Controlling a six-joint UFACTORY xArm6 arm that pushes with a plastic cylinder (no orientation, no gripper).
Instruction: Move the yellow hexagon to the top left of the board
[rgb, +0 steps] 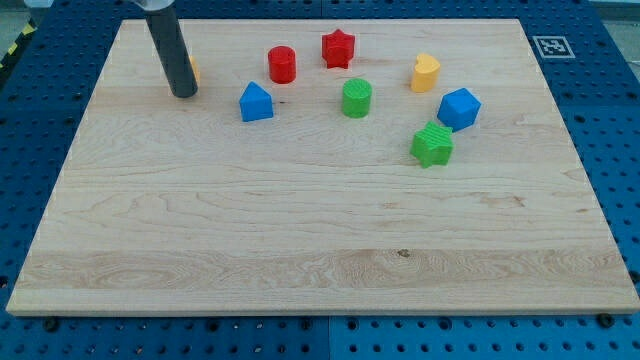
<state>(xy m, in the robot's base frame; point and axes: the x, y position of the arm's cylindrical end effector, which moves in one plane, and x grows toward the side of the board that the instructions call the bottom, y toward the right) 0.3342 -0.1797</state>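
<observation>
The yellow hexagon (194, 71) is almost wholly hidden behind my rod near the board's top left; only a thin yellow-orange edge shows at the rod's right side. My tip (184, 94) rests on the board right in front of that block, seemingly touching it. The rod runs up and out of the view's top.
On the wooden board (300, 250): a blue block (256, 102), a red cylinder (282, 64), a red star (338, 48), a green cylinder (356, 98), a yellow heart-like block (425, 73), a blue block (458, 109), a green star (432, 145). A marker tag (552, 45) sits beyond the top right corner.
</observation>
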